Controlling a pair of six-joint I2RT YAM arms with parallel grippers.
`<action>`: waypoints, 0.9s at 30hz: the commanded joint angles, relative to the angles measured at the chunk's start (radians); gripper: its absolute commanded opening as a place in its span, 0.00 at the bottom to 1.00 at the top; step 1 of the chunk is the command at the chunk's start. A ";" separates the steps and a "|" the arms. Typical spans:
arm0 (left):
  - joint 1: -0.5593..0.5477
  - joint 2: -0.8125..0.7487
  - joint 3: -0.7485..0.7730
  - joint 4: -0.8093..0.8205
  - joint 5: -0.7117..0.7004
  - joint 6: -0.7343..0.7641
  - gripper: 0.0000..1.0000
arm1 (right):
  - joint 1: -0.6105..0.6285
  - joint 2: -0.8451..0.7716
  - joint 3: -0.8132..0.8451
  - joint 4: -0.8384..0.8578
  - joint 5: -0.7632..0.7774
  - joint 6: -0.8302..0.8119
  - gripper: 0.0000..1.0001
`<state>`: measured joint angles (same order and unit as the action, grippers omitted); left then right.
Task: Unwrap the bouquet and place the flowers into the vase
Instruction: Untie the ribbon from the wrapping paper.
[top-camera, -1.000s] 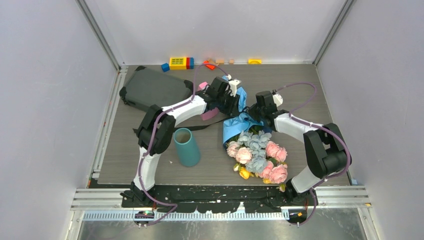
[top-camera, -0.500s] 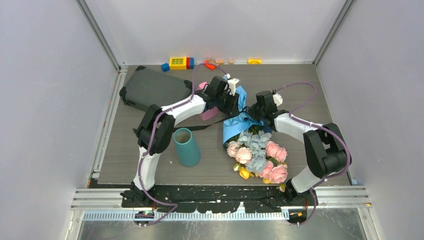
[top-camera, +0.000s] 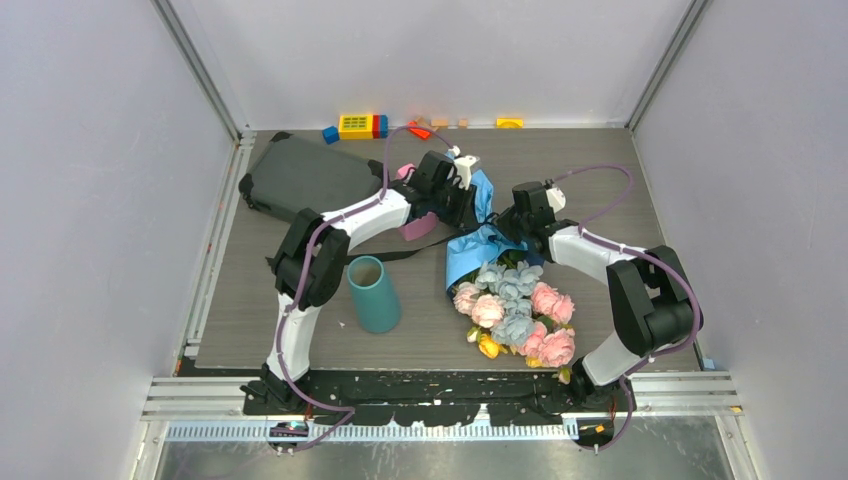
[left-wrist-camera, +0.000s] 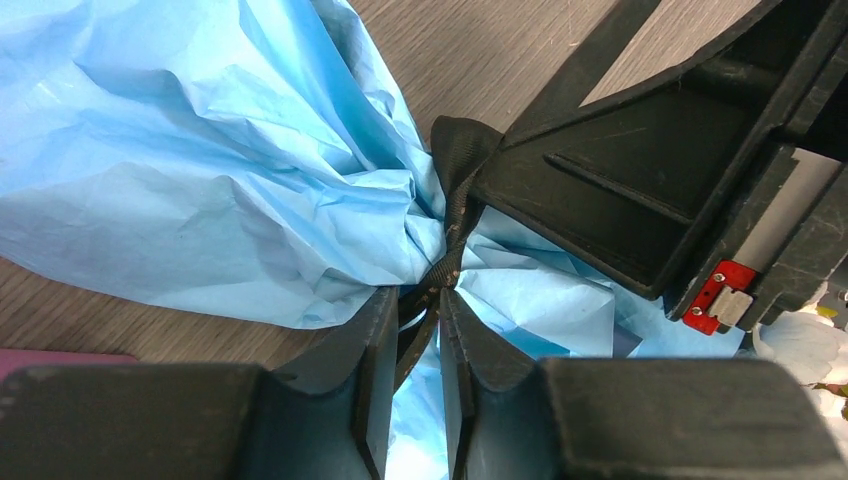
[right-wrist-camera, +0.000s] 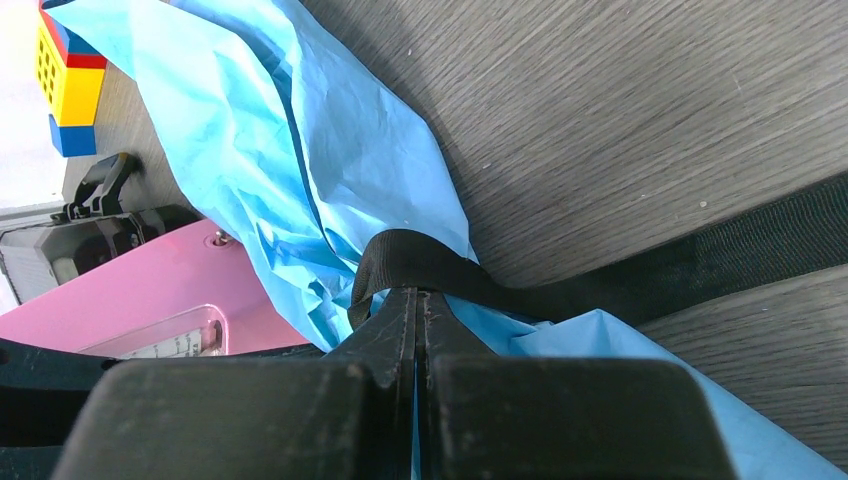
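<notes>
On the bouquet (top-camera: 510, 300) — left hand (left-wrist-camera: 418, 300) ajar, narrower, round black ribbon (left-wrist-camera: 455, 155) — right hand (right-wrist-camera: 417, 293) tight on it.

Overhead, centre frame: the knot of the ribbon (left-wrist-camera: 455, 215) is hidden beneath the left gripper (left-wrist-camera: 420, 300) and right gripper (right-wrist-camera: 415, 300); the lower ends of the flowers (top-camera: 515, 305) are buried in the wrap (top-camera: 470, 250); a pink metronome (top-camera: 418, 228) shows only in slivers beside the left arm; toys (top-camera: 360, 125) at top centre are too small to name. Left wrist view: wrap cut off at top and left; ribbon lost between the fingers (left-wrist-camera: 375, 340), pinched or not cannot be told; a pale shape (left-wrist-camera: 800, 340), blurred, clipped at lower right. Right wrist view: ribbon runs off the right edge; metronome cut off at lower left.
</notes>
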<state>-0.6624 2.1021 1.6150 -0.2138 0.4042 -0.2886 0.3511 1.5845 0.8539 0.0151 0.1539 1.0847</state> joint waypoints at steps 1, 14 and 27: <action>0.006 -0.024 -0.003 0.057 0.027 -0.009 0.22 | -0.003 0.001 0.016 0.036 0.015 0.002 0.00; 0.006 -0.061 -0.067 0.111 0.032 -0.038 0.00 | -0.004 -0.023 0.000 0.036 0.034 0.003 0.00; 0.017 -0.141 -0.173 0.181 -0.057 -0.074 0.00 | -0.018 -0.068 -0.032 0.025 0.061 0.002 0.00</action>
<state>-0.6571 2.0285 1.4563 -0.0864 0.3729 -0.3523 0.3450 1.5711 0.8341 0.0219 0.1608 1.0847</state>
